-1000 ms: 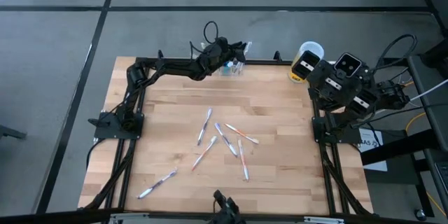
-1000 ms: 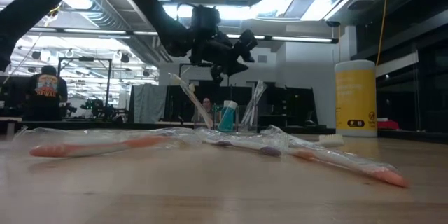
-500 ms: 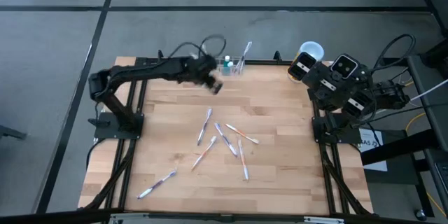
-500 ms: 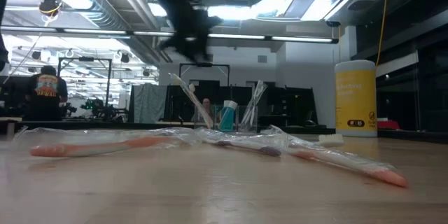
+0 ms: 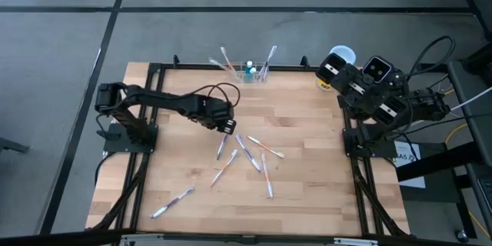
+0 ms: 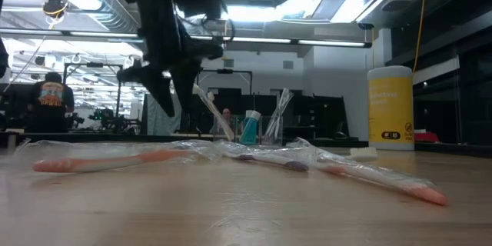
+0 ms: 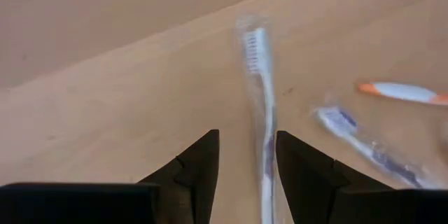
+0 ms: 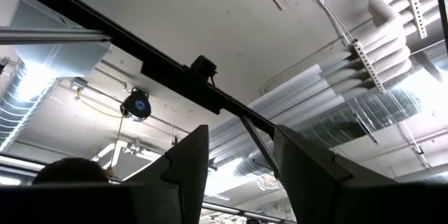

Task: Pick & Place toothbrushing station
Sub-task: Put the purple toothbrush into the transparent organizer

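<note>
The toothbrushing station [image 5: 253, 73] is a small see-through holder standing on its base at the table's far edge; toothbrushes and a teal item stick up out of it. It also shows in the low view [image 6: 260, 129]. My left gripper [image 5: 229, 127] is open and empty, pointing down over the table's middle, just above the far end of a wrapped toothbrush [image 7: 263, 119]. It also shows in the low view [image 6: 173, 98]. My right gripper [image 8: 241, 150] is open and empty, parked at the far right corner and pointing up at the ceiling.
Several wrapped toothbrushes [image 5: 254, 154] lie scattered on the table's middle, and one more [image 5: 173, 202] lies near the front left. A yellow cylinder with a white top [image 5: 340, 55] stands at the far right corner. A person [image 6: 51, 96] stands in the room behind.
My left gripper has drawn back from the holder at the far edge toward the table's middle and has come down over the scattered toothbrushes, tipping to point down. The holder and the toothbrushes have stayed in place.
</note>
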Robot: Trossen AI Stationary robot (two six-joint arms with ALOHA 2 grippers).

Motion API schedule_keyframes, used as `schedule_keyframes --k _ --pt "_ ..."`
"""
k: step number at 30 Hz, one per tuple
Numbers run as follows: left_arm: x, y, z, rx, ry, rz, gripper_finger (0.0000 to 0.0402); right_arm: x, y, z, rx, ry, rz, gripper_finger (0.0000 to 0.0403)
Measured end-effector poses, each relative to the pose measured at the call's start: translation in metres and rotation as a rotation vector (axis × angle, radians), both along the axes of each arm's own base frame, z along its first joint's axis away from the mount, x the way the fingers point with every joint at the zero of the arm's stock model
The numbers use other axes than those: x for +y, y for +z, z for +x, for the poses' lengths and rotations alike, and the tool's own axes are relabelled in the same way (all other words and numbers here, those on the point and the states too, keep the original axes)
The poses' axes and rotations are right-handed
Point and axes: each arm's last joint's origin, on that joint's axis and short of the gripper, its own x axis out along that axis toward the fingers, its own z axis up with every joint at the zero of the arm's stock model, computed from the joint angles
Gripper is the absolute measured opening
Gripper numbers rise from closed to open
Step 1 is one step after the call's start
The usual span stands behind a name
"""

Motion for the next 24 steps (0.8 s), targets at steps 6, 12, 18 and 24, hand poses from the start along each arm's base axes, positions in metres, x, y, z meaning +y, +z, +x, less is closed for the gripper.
schedule_keyframes --k 6,12,18,24 --pt "0.003 -0.011 0.001 -0.053 0.008 -0.001 0.0136 0.001 0.000 0.000 -0.001 0.000 0.001 0.0166" --pt "0.013 -0.019 0.008 -0.086 -0.004 -0.012 0.0134 0.001 0.000 0.000 -0.001 0.000 0.001 0.0166" --pt "0.015 -0.032 0.015 -0.073 -0.056 -0.041 0.0132 0.001 0.000 0.000 -0.002 -0.002 0.001 0.0166" --pt "0.017 -0.040 0.021 -0.089 -0.069 -0.041 0.0132 0.001 0.000 0.000 -0.002 -0.007 0.006 0.0166"
